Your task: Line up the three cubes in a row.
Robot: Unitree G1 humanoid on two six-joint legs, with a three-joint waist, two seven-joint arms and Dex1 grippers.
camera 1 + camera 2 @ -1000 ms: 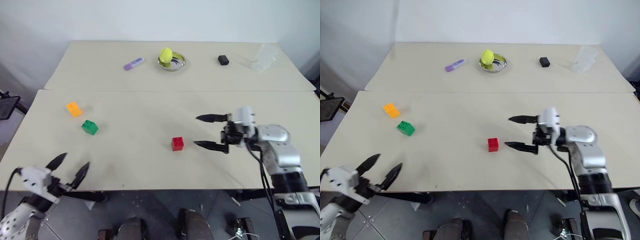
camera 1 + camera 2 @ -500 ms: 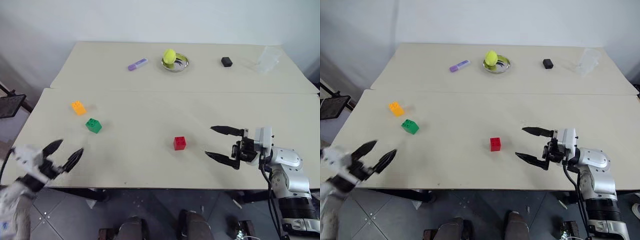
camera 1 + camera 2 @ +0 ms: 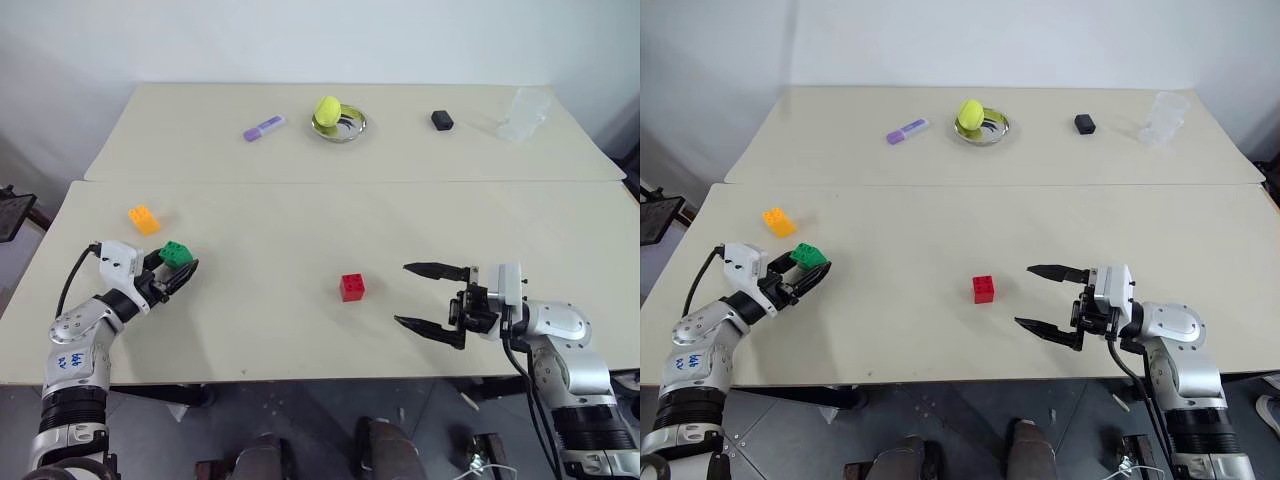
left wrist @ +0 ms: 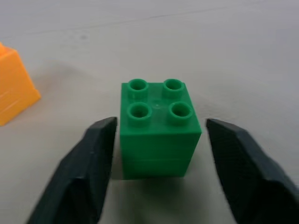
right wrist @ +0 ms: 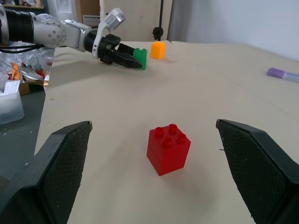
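The green cube (image 4: 159, 126) stands on the near table at the left, between the fingers of my left gripper (image 3: 178, 270). A thin gap shows on each side of it, so the gripper is open and close around it. The orange-yellow cube (image 3: 144, 219) sits just beyond, further left. The red cube (image 3: 352, 287) stands alone near the table's middle. My right gripper (image 3: 401, 294) lies level to the right of it, pointing at it, wide open and empty, a short way off. In the right wrist view, the red cube (image 5: 168, 149) stands ahead between the fingers' lines.
On the far table are a purple stick (image 3: 265, 128), a yellow-green ball in a metal dish (image 3: 338, 117), a small black block (image 3: 441, 120) and a clear cup (image 3: 525, 112). A seam (image 3: 330, 182) separates the two tables.
My left gripper has come forward from the table's front edge to the green cube and narrowed its fingers around it. My right gripper has drawn back slightly and stays open.
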